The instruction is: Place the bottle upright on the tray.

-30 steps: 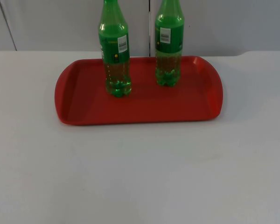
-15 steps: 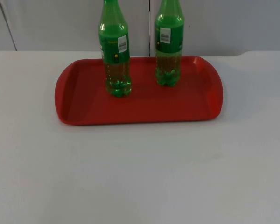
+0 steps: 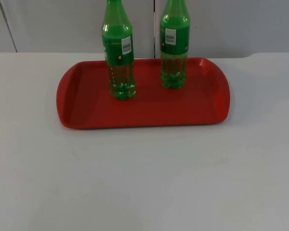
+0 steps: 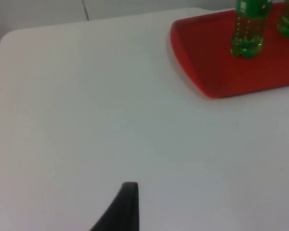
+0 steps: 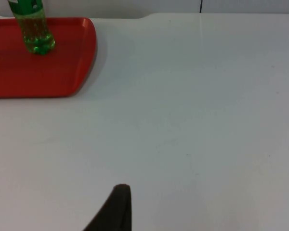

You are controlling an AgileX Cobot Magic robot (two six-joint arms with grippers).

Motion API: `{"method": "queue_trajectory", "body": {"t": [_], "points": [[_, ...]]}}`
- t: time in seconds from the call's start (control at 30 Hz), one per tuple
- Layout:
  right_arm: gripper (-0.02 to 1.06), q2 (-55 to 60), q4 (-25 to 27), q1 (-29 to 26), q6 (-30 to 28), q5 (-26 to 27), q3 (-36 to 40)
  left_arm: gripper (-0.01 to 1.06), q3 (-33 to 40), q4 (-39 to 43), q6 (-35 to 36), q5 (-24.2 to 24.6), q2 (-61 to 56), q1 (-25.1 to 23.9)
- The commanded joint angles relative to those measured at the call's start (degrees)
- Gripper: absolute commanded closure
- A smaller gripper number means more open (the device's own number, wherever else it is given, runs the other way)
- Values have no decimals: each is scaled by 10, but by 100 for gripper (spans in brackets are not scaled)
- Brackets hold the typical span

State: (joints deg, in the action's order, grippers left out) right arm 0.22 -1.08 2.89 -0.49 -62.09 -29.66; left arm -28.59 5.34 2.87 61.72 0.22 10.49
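Observation:
Two green bottles stand upright on the red tray [image 3: 86, 108] at the back of the table. The left bottle [image 3: 118, 53] stands a little left of the tray's middle and the right bottle [image 3: 174, 45] a little right of it. Nothing holds either of them. My left gripper [image 4: 127, 207] moves over bare table, well away from the tray [image 4: 202, 72] and the left bottle [image 4: 247, 36]. My right gripper [image 5: 116, 207] waits over bare table on the other side, far from the tray [image 5: 62, 72] and the right bottle [image 5: 34, 31].
The white table top [image 3: 144, 178] spreads wide in front of the tray and on both sides of it. The grey partition wall [image 3: 231, 24] rises just behind the tray and the bottles.

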Motion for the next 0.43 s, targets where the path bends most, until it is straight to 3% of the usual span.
{"method": "queue_trajectory", "body": {"t": [0.0, 0.4], "points": [[-1, -2, -1, -4, -1, 4, 1, 0, 2, 3, -1, -1, -2, -31], [-1, -2, -1, -4, -1, 4, 1, 0, 2, 3, -1, -1, -2, -113]]}}
